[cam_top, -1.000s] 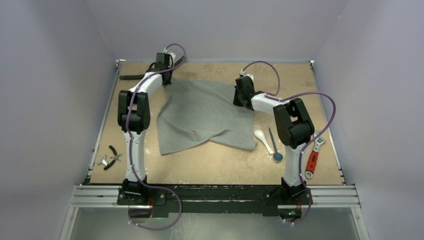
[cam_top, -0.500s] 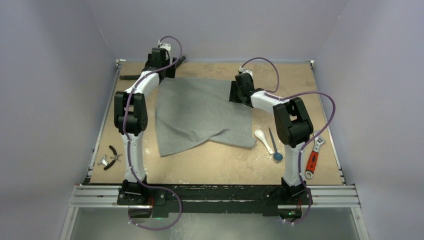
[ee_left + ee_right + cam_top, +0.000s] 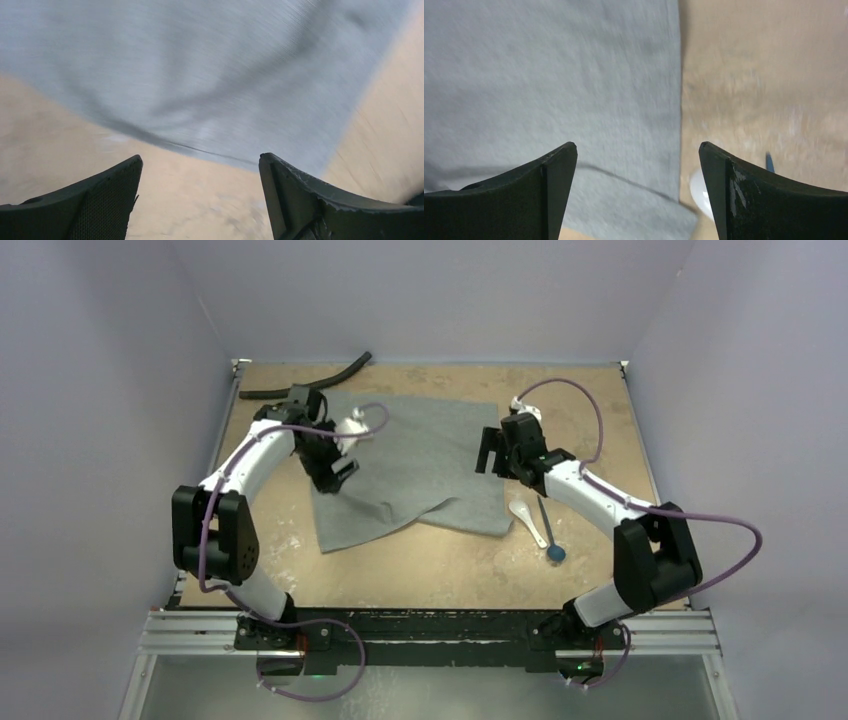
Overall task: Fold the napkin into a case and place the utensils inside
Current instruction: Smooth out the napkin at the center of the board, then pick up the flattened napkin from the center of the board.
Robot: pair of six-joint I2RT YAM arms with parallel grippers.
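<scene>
Large thin grey cloth napkin [image 3: 420, 450] lies spread mid-worktop [image 3: 440, 570], not yet a case; left end effector [image 3: 200, 159] open, empty over its left edge, right end effector [image 3: 638, 148] open, empty over its right edge, small white spoon [image 3: 526, 519] and dark blue-tipped stick [image 3: 546, 527] just near-right, right arm nearer.

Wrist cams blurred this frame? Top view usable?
Left wrist: heavy motion smear over the napkin and table; only the fingers look sharp. Right wrist: milder blur, napkin edge readable, spoon just a white blob. Top external: sharp, evenly lit, soft shadows, no glare.
</scene>
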